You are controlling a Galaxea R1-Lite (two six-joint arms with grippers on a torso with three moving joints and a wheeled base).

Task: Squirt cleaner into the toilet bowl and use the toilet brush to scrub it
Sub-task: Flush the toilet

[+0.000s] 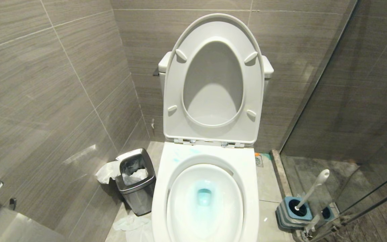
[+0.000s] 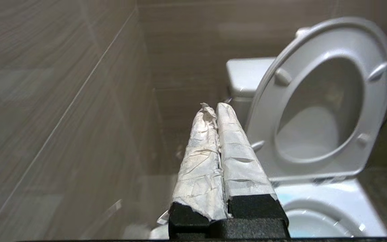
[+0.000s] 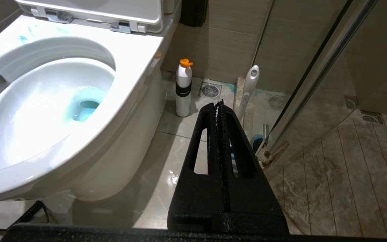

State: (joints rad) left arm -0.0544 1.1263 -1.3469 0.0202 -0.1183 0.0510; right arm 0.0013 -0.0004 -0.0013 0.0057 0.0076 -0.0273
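No text, brand, number or sign can be read anywhere. The bottle point(image 3: 183, 88) just beyond the right fingers point(image 3: 219, 105) — white, with an orange cap — carries a dark band, but no lettering shows on it. The toilet bowl point(image 1: 250, 188), its raised seat point(image 1: 213, 80) and the brush point(image 1: 311, 190) are plain white, the bin point(image 1: 136, 183) is bare steel, and the white wrap on the left fingers point(image 2: 213, 107) is unmarked.

tiled floor point(image 1: 267, 188) under toilet bowl point(image 1: 247, 188), bin point(image 1: 136, 188), brush holder point(image 1: 289, 215), bottle point(image 3: 183, 89)
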